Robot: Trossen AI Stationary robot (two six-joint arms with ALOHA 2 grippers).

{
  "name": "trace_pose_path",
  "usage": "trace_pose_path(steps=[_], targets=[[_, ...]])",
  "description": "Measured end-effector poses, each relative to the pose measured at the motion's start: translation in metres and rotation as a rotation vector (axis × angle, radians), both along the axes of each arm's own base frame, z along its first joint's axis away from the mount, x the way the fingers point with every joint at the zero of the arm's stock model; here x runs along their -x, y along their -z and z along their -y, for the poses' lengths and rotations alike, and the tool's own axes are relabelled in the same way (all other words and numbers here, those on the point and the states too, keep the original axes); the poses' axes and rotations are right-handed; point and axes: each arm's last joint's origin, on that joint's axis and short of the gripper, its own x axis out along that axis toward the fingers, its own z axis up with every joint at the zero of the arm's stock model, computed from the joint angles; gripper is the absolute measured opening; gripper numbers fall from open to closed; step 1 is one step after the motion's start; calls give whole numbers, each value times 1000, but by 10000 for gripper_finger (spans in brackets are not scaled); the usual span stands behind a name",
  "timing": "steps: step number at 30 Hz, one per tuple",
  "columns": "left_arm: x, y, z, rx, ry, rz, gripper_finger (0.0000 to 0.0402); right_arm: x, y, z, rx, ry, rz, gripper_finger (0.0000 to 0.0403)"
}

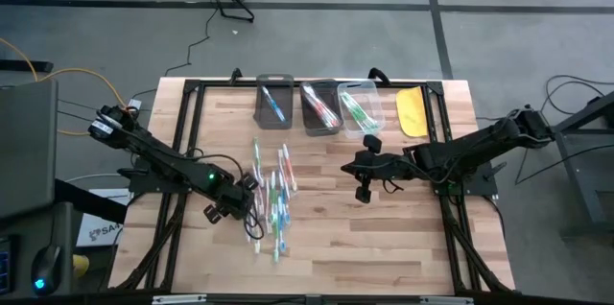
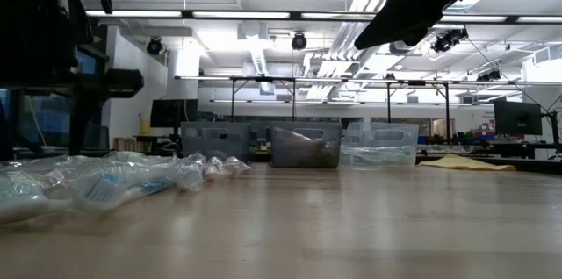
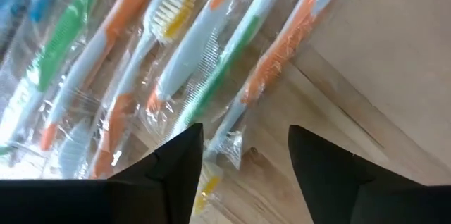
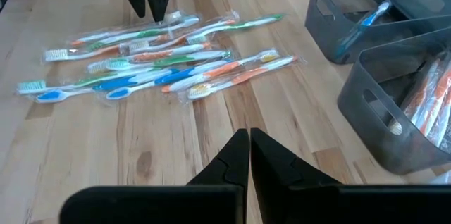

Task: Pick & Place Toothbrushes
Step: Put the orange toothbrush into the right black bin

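A heap of toothbrushes in clear wrappers, with orange, green, blue and white handles, lies on the wooden table left of centre. It also shows in the right wrist view and the low view. My left gripper points down at the heap's left edge and is open. The wrapper end of an orange-and-white toothbrush lies between its fingers. Over the table's right half my right gripper hangs shut and holds nothing. My left gripper comes from above with one finger on each side of the wrapper end of the orange-and-white toothbrush. Whether a finger touches the wrapper, I cannot tell. The toothbrush lies flat on the table.
Three bins stand along the far edge: a dark one with a blue toothbrush, a dark one with orange ones, a clear one with green ones. A yellow flat object lies right of them. Bare wood shows at the near right.
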Motion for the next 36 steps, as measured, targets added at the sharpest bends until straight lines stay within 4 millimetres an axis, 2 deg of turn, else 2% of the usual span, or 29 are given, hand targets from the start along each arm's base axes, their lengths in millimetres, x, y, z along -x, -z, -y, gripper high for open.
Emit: trace_pose_path(steps=[13, 22, 30, 36], targets=[[-4, 15, 3, -20, 16, -71, 113, 0, 0, 0, -1, 1, 2, 8], [-2, 15, 3, 50, -104, -102, 10, 0, 0, 0, -1, 2, 3, 8], [-3, 8, 5, 154, -282, -157, 4, 0, 0, 0, -2, 1, 3, 8], [-7, -25, 14, 267, -289, -262, 1, 0, 0, 0, 3, -5, -3, 8]])
